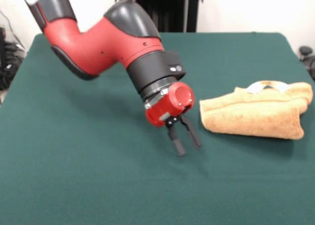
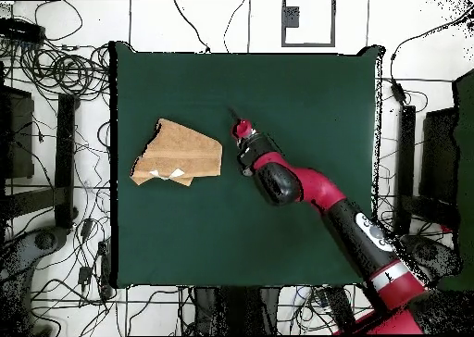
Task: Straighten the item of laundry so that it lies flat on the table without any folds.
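The tan-orange towel point(image 1: 256, 112) lies folded over in a thick bundle on the right of the green table point(image 1: 74, 161), with its white tag point(image 1: 266, 85) on the far side. In the overhead view the towel point(image 2: 180, 153) is left of centre on the table point(image 2: 305, 102). My gripper point(image 1: 188, 145) is open and empty. It hangs tilted just above the cloth, a short way left of the towel's near end and not touching it. In the overhead view the gripper point(image 2: 232, 115) is to the right of the towel.
The red and black arm point(image 1: 108, 38) reaches in from the top left. In the overhead view it point(image 2: 324, 199) crosses the table's lower right part. Cables and stands point(image 2: 56, 102) surround the table edges.
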You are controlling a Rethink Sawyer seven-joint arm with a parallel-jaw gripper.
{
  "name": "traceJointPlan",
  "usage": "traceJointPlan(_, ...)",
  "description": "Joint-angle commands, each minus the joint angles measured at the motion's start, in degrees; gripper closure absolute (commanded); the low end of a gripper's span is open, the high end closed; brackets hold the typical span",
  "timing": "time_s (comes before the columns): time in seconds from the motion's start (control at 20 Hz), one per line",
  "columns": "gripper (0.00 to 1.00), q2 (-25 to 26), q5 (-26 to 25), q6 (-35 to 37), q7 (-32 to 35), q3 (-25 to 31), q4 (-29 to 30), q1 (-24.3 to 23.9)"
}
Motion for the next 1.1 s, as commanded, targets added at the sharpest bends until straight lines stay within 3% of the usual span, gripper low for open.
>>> traceJointPlan(0.05, 0.0, 18.8, 8.4, 19.3, -13.4, 22.4, -3.9, -0.8)
traceJointPlan(0.15, 0.0, 20.5, 11.2, 23.1, -16.7, 23.9, -5.5, -0.6)
traceJointPlan(0.25, 0.0, 16.1, 13.7, 23.6, -11.0, 20.3, -4.6, 0.3)
traceJointPlan(0.3, 0.0, 9.6, 15.4, 23.5, -3.1, 15.0, -2.9, 2.0)
traceJointPlan(0.4, 0.0, 3.2, 18.7, 24.3, 7.1, 8.8, -0.4, 4.6)
traceJointPlan(0.6, 0.0, -3.8, 24.9, 26.2, 16.4, 0.1, -0.8, 11.5)
traceJointPlan(0.7, 0.0, -5.8, 27.0, 27.0, 17.1, -4.4, -2.5, 15.0)
traceJointPlan(0.9, 0.0, -7.0, 34.3, 31.2, 17.6, -9.0, -0.8, 17.2)
traceJointPlan(1.1, 0.0, -9.5, 35.9, 34.6, 11.9, -14.6, -2.7, 20.1)
